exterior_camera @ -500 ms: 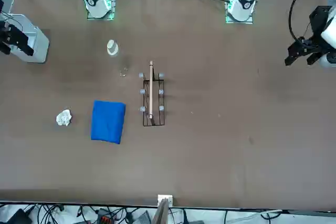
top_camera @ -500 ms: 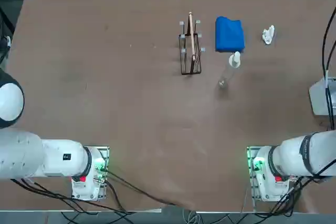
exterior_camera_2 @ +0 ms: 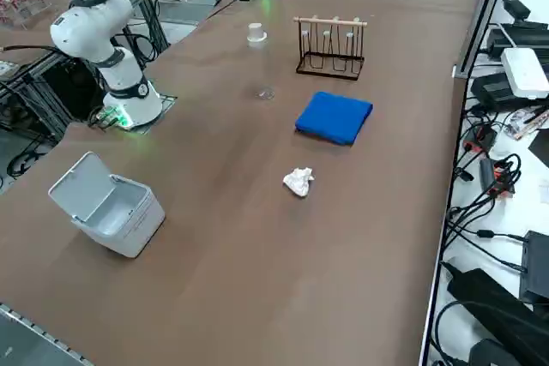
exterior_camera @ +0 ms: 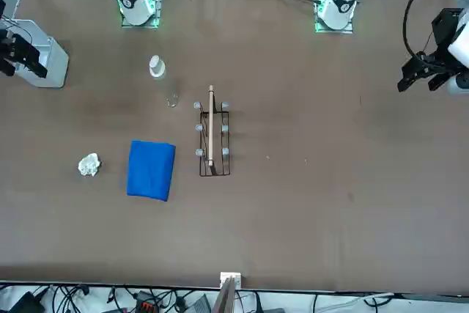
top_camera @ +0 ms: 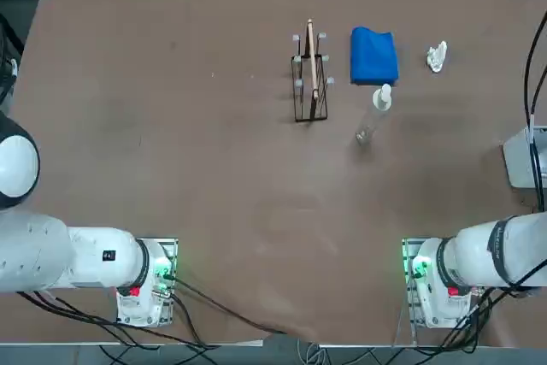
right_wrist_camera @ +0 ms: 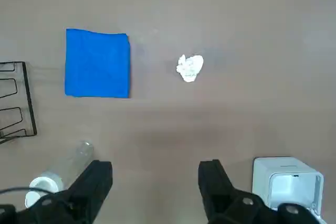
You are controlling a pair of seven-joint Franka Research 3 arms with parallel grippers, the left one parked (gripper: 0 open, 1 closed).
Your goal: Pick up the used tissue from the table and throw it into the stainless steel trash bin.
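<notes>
- Wire rack (top_camera: 309, 74): upright near mid-table, a thin wooden piece held between its prongs; no part in the task, merely a bystander on the left of the object row in the top view
- Blue cloth (top_camera: 373, 55): folded flat just right of the rack, between rack and tissue; larger than the wad and not to be mistaken for it
- Clear bottle (top_camera: 373, 114): standing upright nearer the robot than the cloth, white cap on top; apart from both neighbours
- Used tissue (top_camera: 437, 56): small crumpled white wad resting alone on the table (top_camera: 171, 126), right of the cloth and well apart from it; open surface all round, hence free access from above
- Stainless steel trash bin (top_camera: 520, 157): at the table's right edge, nearer the robot than the tissue; lid tipped back in the right side view (exterior_camera_2: 109, 206), mouth exposed and ready to receive the drop
- Right gripper (right_wrist_camera: 156, 179): raised high over the table with fingers spread wide and nothing between them, looking down on tissue and bin alike; judged a starting pose, reach toward the wad not yet begun, grasp and carry to the bin all still ahead
</notes>
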